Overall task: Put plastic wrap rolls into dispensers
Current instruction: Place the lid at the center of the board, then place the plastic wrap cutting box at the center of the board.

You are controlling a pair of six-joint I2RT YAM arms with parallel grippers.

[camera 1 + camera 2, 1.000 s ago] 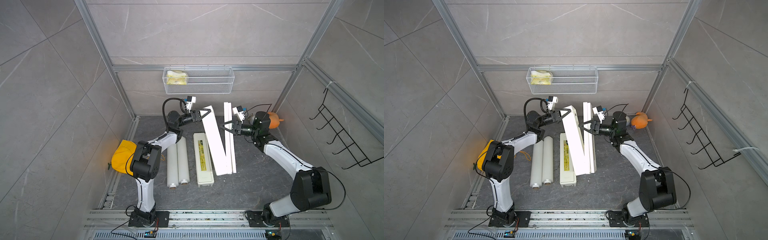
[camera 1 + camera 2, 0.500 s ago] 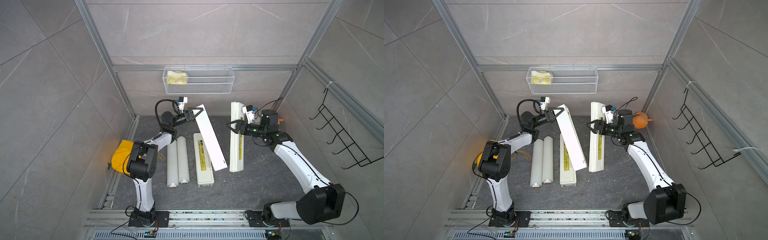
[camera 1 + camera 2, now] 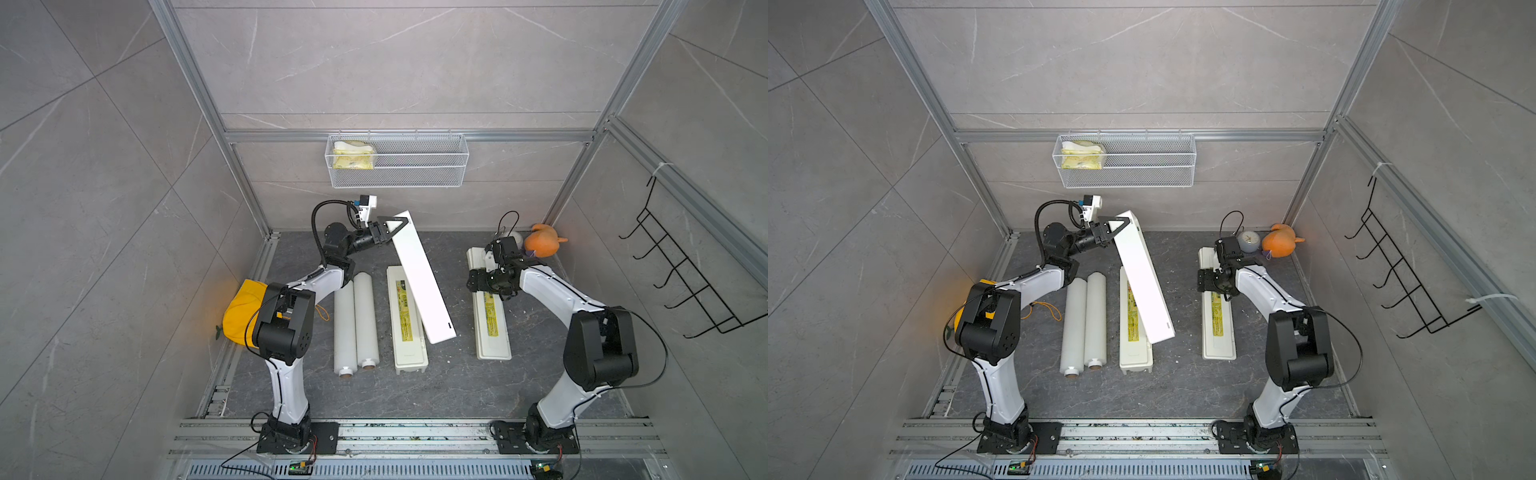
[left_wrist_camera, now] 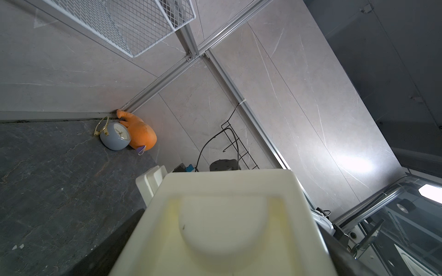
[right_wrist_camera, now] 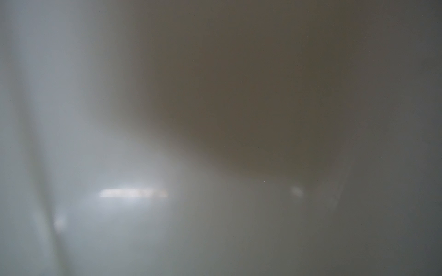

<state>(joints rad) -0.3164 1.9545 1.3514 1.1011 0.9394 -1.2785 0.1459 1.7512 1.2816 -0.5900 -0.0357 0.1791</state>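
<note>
Two plastic wrap rolls (image 3: pixel 356 322) wait while we lay out dispensers. The left gripper (image 3: pixel 392 227) clasps the tilted dispenser (image 3: pixel 422 282). The right gripper (image 3: pixel 485 286) clasps the labelled dispenser (image 3: pixel 492 328) by the worktop's (image 3: pixel 457 386) right edge. Next, we reckon, lids need opening.

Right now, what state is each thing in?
left gripper: shut on raised dispenser
raised dispenser: tilted, far end lifted, label hidden
centre dispenser: flat, lid closed
right dispenser: flat, lid closed
right gripper: shut on right dispenser
plastic wrap rolls: lying side by side, outside dispensers
</note>
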